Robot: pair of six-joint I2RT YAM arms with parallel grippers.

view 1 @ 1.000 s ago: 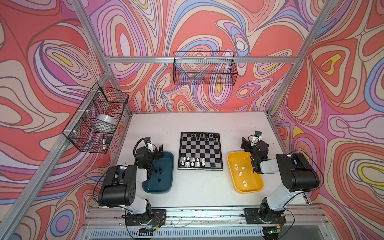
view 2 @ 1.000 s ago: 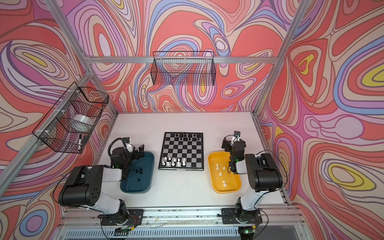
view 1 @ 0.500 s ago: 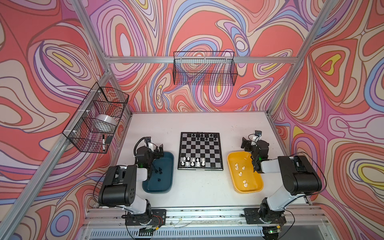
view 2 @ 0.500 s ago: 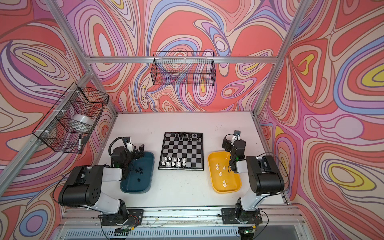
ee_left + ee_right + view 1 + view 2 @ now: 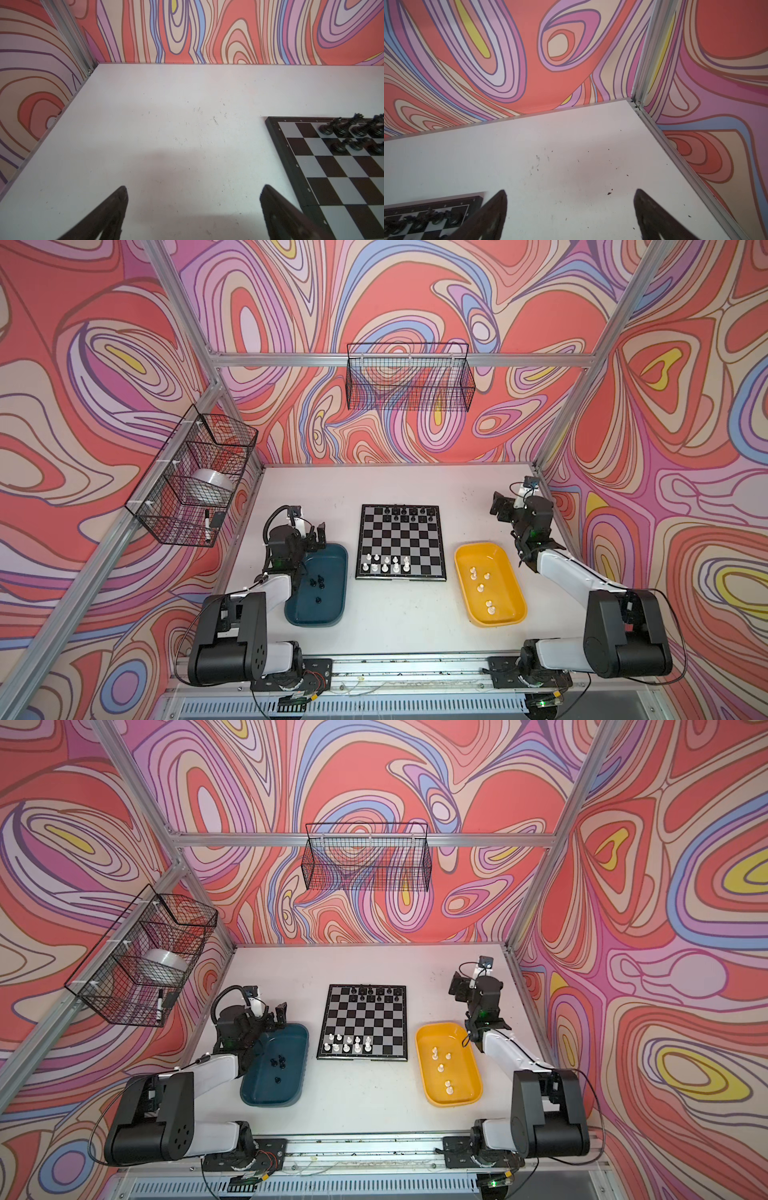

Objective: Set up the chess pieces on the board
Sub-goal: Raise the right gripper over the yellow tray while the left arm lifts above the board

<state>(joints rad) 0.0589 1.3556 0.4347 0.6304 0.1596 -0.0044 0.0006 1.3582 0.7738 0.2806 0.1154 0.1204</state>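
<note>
The board (image 5: 401, 540) (image 5: 362, 1022) lies mid-table. Black chess pieces (image 5: 409, 514) stand on its far two rows and several white ones (image 5: 386, 566) on its near rows. More black pieces (image 5: 318, 583) lie in a teal tray (image 5: 328, 608), and more white pieces (image 5: 482, 587) in a yellow tray (image 5: 513, 593). My left gripper (image 5: 315, 537) (image 5: 193, 193) is open and empty by the teal tray's far end, left of the board (image 5: 336, 187). My right gripper (image 5: 500, 508) (image 5: 570, 196) is open and empty above bare table, beyond the yellow tray.
A wire basket (image 5: 409, 381) hangs on the back wall. Another (image 5: 195, 485) on the left wall holds a tape roll and a marker. Aluminium frame posts close the table's far corners (image 5: 636, 102). Patterned walls stand close on three sides.
The right arm's elbow has drawn back toward the right wall, and its gripper has shifted farther from the yellow tray. The left arm's elbow has drawn back too, and its gripper has risen a little. Both grippers stay open.
</note>
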